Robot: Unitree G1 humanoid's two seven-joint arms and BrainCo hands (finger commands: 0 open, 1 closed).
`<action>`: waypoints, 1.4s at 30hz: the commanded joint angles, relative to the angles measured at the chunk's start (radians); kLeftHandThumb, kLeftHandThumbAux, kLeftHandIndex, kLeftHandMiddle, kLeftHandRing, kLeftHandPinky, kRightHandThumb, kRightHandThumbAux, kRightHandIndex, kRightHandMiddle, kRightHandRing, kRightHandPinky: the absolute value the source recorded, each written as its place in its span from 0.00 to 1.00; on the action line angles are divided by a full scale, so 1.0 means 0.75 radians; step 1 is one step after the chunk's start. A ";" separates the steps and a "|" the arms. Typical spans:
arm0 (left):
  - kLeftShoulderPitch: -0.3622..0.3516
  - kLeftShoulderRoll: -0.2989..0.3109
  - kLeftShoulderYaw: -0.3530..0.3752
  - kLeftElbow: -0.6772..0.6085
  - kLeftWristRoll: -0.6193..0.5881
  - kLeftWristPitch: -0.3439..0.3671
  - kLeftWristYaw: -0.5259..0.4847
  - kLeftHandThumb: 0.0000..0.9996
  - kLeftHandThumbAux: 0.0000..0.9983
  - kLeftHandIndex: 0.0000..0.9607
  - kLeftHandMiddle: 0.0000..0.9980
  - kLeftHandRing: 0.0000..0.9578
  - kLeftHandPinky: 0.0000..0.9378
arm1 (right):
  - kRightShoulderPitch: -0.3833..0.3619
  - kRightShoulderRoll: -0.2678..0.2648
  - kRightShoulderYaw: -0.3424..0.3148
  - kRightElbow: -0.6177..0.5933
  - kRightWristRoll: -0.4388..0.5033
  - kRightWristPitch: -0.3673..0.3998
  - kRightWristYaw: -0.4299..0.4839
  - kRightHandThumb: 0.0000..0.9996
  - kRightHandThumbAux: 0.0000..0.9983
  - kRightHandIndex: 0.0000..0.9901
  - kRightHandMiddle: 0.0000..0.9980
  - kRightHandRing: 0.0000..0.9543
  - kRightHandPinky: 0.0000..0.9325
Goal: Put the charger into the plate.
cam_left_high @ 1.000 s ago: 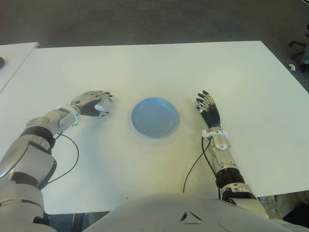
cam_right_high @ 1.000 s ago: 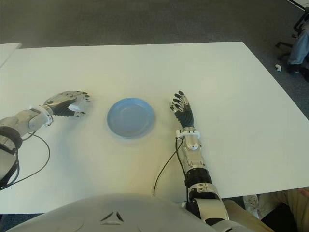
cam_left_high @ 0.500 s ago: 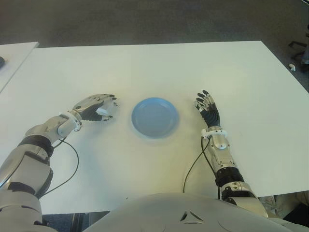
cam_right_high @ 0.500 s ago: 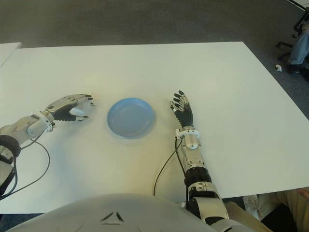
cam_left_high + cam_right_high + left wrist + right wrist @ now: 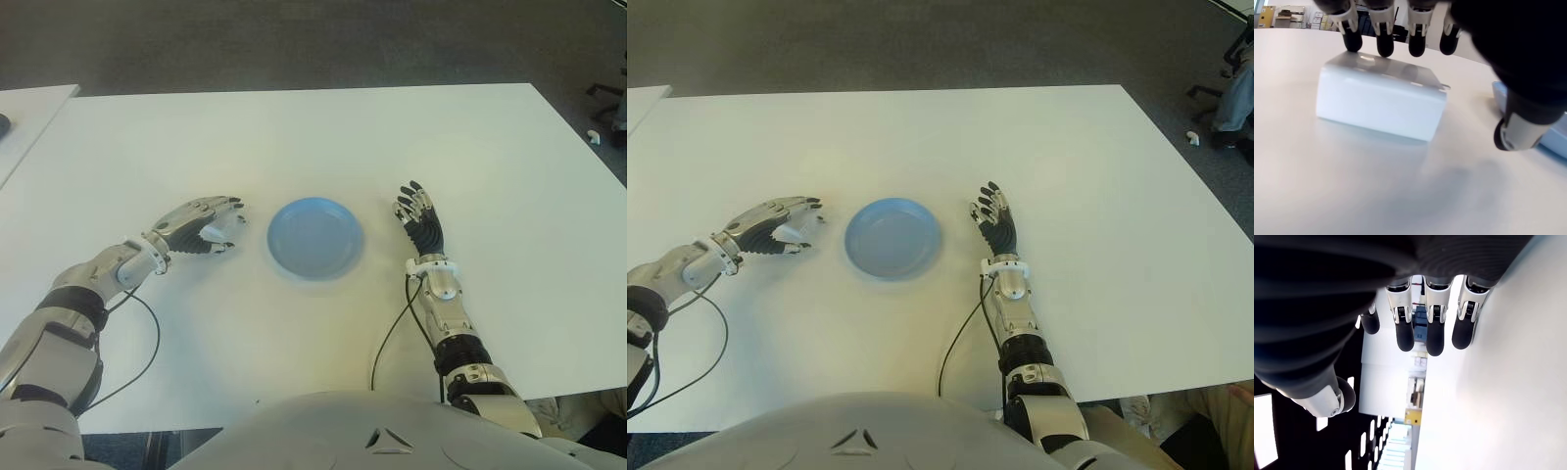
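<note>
While its fingers arch loosely over the charger (image 5: pixel 1380 102), the left hand (image 5: pixel 201 224) holds nothing: the fingertips (image 5: pixel 1384 46) hover at the block's far top edge and the thumb stands off to one side. That white charger lies flat on the white table (image 5: pixel 323 137), just left of the blue plate (image 5: pixel 314 238) and outside it. Right of the plate, the right hand (image 5: pixel 419 219) shows turned on its side with fingers straight and slightly spread.
</note>
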 commanded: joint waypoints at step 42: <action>-0.374 -0.027 -0.178 0.103 0.577 0.096 0.636 0.32 0.15 0.00 0.00 0.00 0.00 | -0.003 0.007 0.002 0.126 0.012 -0.010 0.040 0.69 0.62 0.05 0.18 0.18 0.20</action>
